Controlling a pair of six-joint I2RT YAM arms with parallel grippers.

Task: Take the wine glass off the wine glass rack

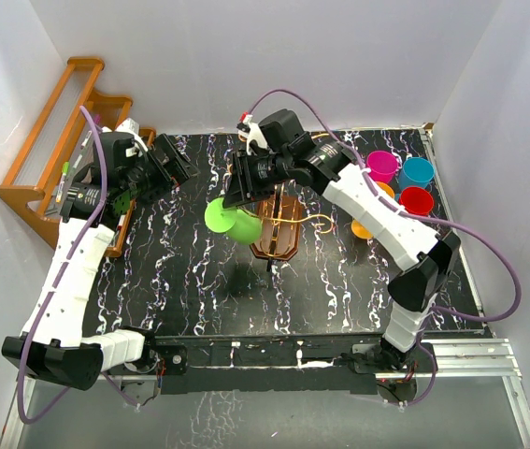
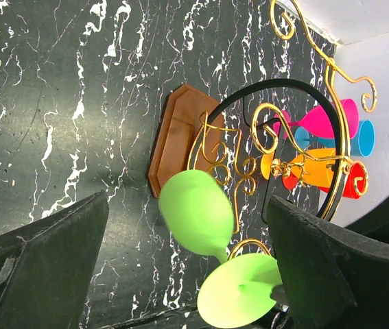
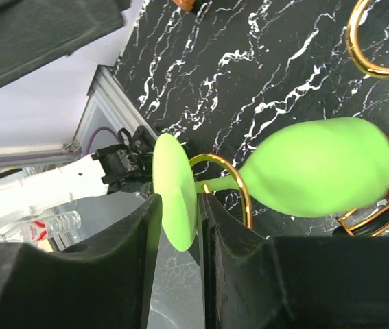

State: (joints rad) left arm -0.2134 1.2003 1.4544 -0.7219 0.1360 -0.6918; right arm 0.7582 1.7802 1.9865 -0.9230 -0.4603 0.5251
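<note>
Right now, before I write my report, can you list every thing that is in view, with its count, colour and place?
green plastic wine glass: one, bright green, hanging on the rack, stem in a gold loop.
wine glass rack: one, dark brown wooden base with gold wire scrolls, middle of the table.
plastic cups: four, far right of the table; pink cup, blue cup, red cup, orange cup.
slatted wooden shelf: one, orange-brown, far left edge.
table: one, black marble pattern with white veins.
left gripper: one, black, open, beside the shelf.
right gripper: one, black, fingers on either side of the glass's foot; whether it grips is unclear.
</note>
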